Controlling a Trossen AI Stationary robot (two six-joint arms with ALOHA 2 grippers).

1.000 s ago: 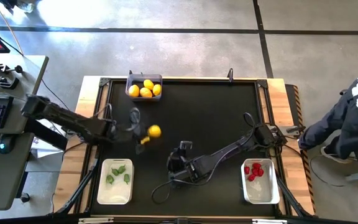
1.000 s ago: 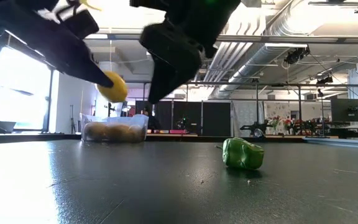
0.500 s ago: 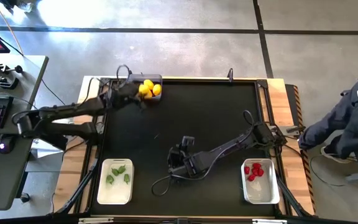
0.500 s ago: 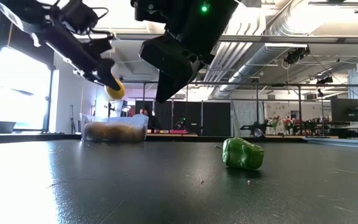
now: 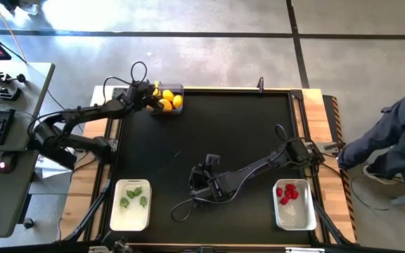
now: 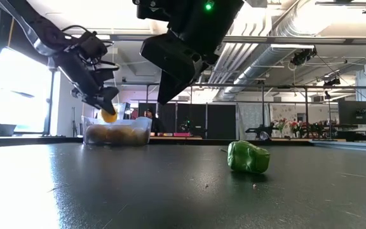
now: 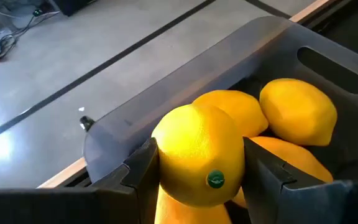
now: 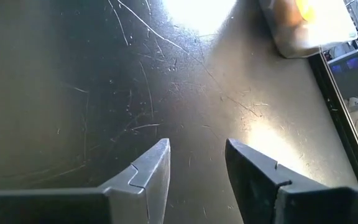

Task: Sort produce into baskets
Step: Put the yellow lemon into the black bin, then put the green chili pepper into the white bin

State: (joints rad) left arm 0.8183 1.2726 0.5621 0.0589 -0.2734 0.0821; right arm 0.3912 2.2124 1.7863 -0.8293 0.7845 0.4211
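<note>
Three baskets sit on my black bench (image 5: pixel 216 133): a dark grey plastic bin (image 5: pixel 164 98) at the far left corner holding yellow toy lemons, a white bin (image 5: pixel 130 204) at the near left with small green pieces, and a white bin (image 5: pixel 293 204) at the near right with red strawberry-like pieces.

My left claw (image 7: pixel 197 168) is clamped on a glossy yellow toy lemon (image 7: pixel 197 162) with a small green sticker, a finger on each flank, and it hangs just over the grey bin, above the other lemons (image 7: pixel 297 112) already lying inside. A second ago I carried this lemon over the middle left of the bench; half a second ago I was at the bin's edge; now the claw (image 5: pixel 150 95) is over the bin itself and lower, as the low view shows the lemon (image 6: pixel 108 115) just above the bin's rim.

My right claw (image 8: pixel 197 165) hovers above bare bench near the middle front, fingers parted with nothing between them. The arm has hardly shifted since a second ago. One green toy pepper (image 6: pixel 248 157) lies alone on the bench, where it lay before.
</note>
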